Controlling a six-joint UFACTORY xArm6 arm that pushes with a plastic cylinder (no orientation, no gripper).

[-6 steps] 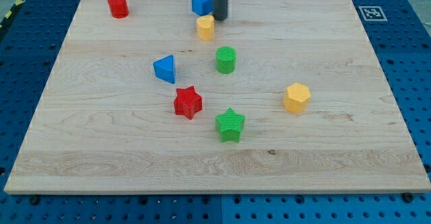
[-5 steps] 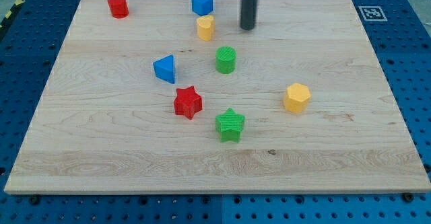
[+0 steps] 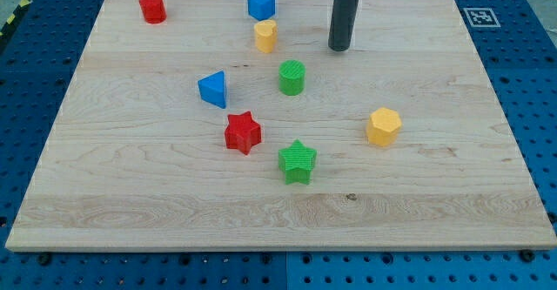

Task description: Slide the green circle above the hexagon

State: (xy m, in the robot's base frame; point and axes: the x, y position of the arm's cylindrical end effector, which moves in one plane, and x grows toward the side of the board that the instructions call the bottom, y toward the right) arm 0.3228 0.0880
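The green circle (image 3: 291, 77) stands near the middle of the wooden board (image 3: 452, 194). The yellow hexagon (image 3: 383, 126) lies to its lower right. My tip (image 3: 339, 48) touches the board up and to the right of the green circle, apart from it, and well above and left of the hexagon. It touches no block.
A small yellow block (image 3: 265, 36) and a blue block (image 3: 260, 3) lie up and left of the green circle. A red cylinder (image 3: 152, 7) is at the top left. A blue triangle (image 3: 213, 89), red star (image 3: 243, 132) and green star (image 3: 298, 161) lie lower down.
My tip has moved right and slightly down, from beside the small yellow block to the upper right of the green circle. No block has moved.
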